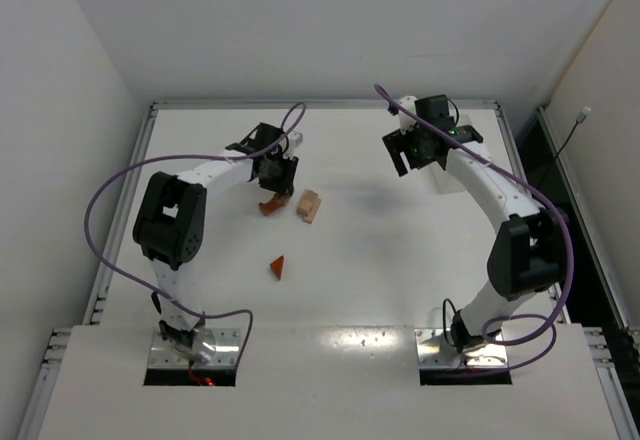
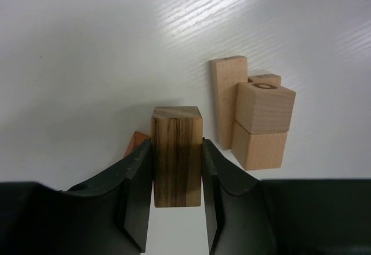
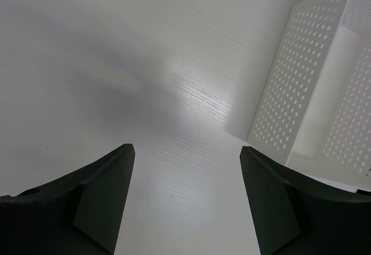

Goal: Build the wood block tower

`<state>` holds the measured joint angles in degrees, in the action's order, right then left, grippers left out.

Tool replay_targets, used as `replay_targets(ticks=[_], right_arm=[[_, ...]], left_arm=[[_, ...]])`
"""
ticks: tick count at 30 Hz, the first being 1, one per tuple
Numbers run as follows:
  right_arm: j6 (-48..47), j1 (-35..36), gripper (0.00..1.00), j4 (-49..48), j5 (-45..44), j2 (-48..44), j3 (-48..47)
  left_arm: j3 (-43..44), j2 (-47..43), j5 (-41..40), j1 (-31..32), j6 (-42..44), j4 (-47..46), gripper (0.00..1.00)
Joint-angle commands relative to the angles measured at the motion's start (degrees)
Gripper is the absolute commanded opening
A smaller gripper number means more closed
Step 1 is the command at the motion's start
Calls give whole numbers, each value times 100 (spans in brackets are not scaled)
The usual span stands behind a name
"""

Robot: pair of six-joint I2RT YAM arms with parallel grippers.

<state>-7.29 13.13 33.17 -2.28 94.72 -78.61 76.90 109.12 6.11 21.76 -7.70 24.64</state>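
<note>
My left gripper [image 2: 177,177] is shut on a dark streaked wooden block [image 2: 177,150] and holds it upright over the table. A reddish-brown arch [image 1: 271,206] lies just below it; only its corner [image 2: 137,142] shows in the left wrist view. To the right stands a small stack of pale tan blocks [image 2: 262,121], also in the top view [image 1: 309,205], with a tan bar [image 2: 225,98] leaning against it. A reddish-brown triangular wedge [image 1: 279,267] lies alone nearer the arms. My right gripper [image 3: 185,162] is open and empty above bare table at the back right [image 1: 420,145].
A white perforated plastic bin [image 3: 316,93] stands just right of the right gripper. The table [image 1: 380,260] has a raised rim along its back and sides.
</note>
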Motion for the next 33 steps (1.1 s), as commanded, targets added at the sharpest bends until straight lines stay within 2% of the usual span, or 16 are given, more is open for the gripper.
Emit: replay_targets(ticks=[1, 7, 16, 28, 33], right_arm=[[61, -29, 71, -56, 141, -199, 21], [61, -29, 71, -56, 255, -199, 21], [61, -29, 71, -3, 255, -147, 21], [8, -29, 71, -3, 308, -94, 73], [8, -29, 71, -3, 308, -94, 74]], left_arm=[[166, 408, 1436, -338, 234, 216, 0], [237, 716, 1911, -743, 234, 330, 0], [246, 716, 1885, -857, 340, 392, 0], [1607, 636, 1736, -989, 507, 593, 0], [1661, 892, 1604, -989, 560, 594, 0]])
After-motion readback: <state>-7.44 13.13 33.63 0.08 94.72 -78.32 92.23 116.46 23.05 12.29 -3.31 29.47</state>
